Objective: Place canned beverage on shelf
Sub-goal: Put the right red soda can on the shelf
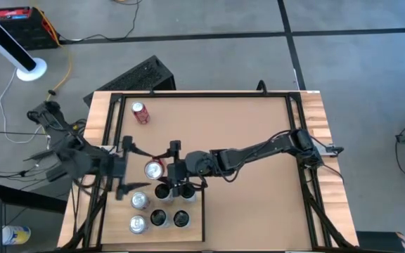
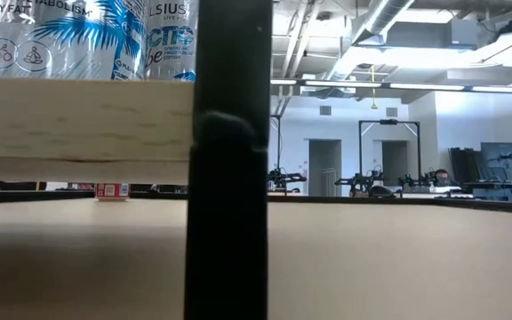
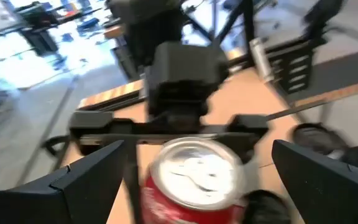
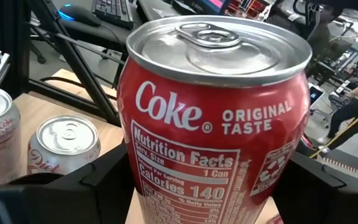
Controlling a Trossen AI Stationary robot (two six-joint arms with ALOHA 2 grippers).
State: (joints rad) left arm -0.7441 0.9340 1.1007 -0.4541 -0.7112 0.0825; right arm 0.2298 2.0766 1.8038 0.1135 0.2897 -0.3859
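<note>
A red Coke can [image 4: 213,118] stands upright with my right gripper [image 4: 213,193] shut on it. In the high view this can [image 1: 153,169] is over the far end of the pale wood shelf [image 1: 197,211]. My left gripper [image 1: 129,166] is just left of the can and wide open. Its fingers [image 3: 86,180] stand apart on either side of the can top [image 3: 194,168] without touching it. Several silver-topped cans [image 1: 140,201] stand upright on the shelf. Another red can [image 1: 140,112] stands on the tabletop at the far left. My right gripper pinches the Coke can between its two fingers [image 4: 107,180], one on each opposite side of the wall [image 4: 129,155]. The fingers come level from the table's right. The can is upright; whether its bottom rests on the shelf I cannot tell.
Two Diet Coke cans [image 4: 64,146] stand close beside the held can. In the low view the shelf's edge [image 2: 78,116] carries tall cans [image 2: 60,36], and a black post [image 2: 229,178] stands in front. Black frame rails [image 1: 202,95] run along the table's sides.
</note>
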